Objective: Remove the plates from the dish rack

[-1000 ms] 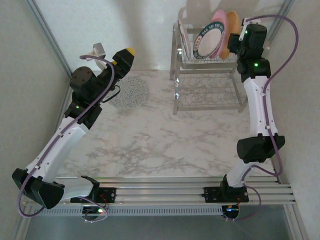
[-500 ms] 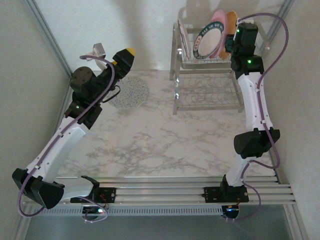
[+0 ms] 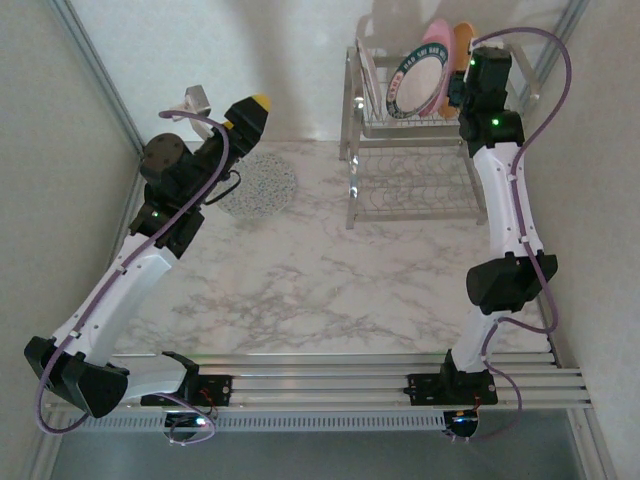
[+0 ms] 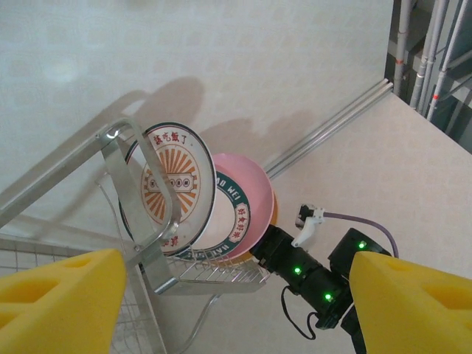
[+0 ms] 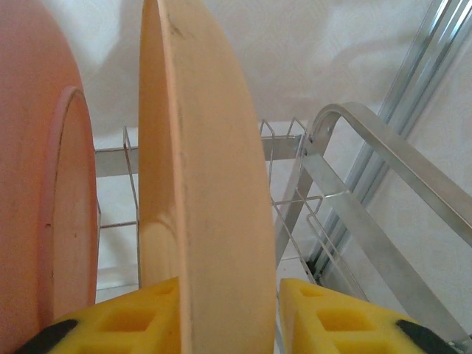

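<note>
The table (image 3: 300,280) is viewed from high above its near edge, looking down and forward, so the whole scene is taken in from afar. The rack (image 3: 415,130) is seen by the left wrist camera from well across the table, at a slant. The tan plate (image 5: 199,221) is viewed edge-on, very close, by the right wrist camera. The rack and its plates (image 3: 420,85) are shared by all three views.

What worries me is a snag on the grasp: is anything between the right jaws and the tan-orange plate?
Nothing visible. The jaws of the right gripper straddle the rim of the tan-orange plate, one on each side. The pink plate stands apart on one side, the rail of the dish rack on the other.
</note>
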Robot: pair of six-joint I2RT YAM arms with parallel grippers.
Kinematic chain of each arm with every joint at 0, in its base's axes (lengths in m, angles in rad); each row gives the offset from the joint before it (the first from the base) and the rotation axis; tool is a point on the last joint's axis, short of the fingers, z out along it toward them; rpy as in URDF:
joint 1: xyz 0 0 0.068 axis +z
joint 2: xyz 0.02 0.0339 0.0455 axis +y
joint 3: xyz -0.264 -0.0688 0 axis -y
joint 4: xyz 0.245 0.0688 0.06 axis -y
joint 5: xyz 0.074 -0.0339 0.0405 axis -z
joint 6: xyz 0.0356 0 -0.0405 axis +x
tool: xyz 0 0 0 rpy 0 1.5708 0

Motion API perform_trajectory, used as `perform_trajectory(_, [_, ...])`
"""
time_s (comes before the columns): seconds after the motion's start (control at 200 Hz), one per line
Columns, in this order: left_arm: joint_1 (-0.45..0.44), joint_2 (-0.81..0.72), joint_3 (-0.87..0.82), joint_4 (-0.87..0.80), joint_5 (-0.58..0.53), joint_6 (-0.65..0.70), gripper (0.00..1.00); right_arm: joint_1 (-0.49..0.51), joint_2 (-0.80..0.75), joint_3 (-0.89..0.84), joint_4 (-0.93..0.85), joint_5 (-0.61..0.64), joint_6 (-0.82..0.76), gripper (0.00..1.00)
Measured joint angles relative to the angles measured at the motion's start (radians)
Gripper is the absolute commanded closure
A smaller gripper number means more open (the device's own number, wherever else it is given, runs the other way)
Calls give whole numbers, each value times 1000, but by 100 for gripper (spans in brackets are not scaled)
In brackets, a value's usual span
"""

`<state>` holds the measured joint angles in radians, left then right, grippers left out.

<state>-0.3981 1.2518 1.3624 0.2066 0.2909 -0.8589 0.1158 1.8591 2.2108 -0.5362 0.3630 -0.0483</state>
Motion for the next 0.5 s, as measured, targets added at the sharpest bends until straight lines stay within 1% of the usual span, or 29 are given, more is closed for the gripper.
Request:
perform_trajectory(0.23, [0,0,0,1,0,0,20,0,2,8,1,-11,14,80])
perform_trajectory(0.501, [0,5,0,3,0,0,20,0,5,35,-3,8,17,94])
